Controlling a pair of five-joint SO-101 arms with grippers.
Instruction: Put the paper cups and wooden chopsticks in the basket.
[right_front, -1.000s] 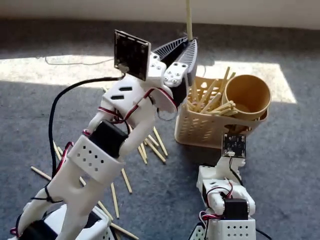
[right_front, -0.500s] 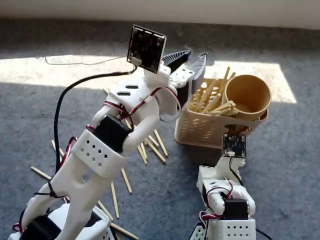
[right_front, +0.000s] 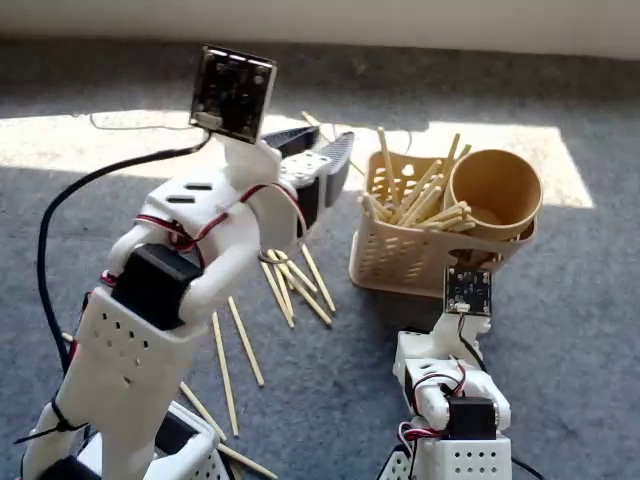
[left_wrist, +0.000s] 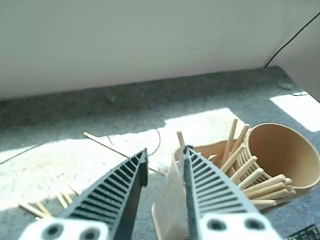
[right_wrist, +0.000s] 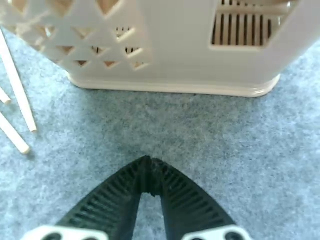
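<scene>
We see the left gripper (right_front: 332, 140) raised over the grey carpet (right_front: 570, 340), just beside the cream plastic lattice basket (right_front: 400, 265), at the end away from the cup. Its black ribbed jaws stand apart with nothing between them. In the left wrist view, part of the basket's pale wall shows through that gap.

The tan paper cup (right_front: 495, 190) lies tilted in the basket, at its right-hand end in the high view, with its open mouth turned up toward the camera. A bundle of pale wooden chopsticks (right_front: 420, 200) fills the rest of the basket. Some stand upright or lean against the lattice wall, and others lie slanted against the cup's outer side.

Loose wooden chopsticks (right_front: 295, 285) are scattered on the carpet to the left of the basket, beneath the left arm. More of them lie nearer that arm's base. One thin stick (left_wrist: 105, 145) rests apart from the others on the sunlit patch (right_front: 80, 140) beyond the basket.

The right gripper (right_wrist: 151, 162) sits low over the carpet with its jaws together, tips touching, and it holds nothing. It points at the basket's near wall, with a strip of bare carpet between them. Three loose chopstick ends lie off to one side of it.

A black cable (right_front: 60, 230) loops from the left arm.
</scene>
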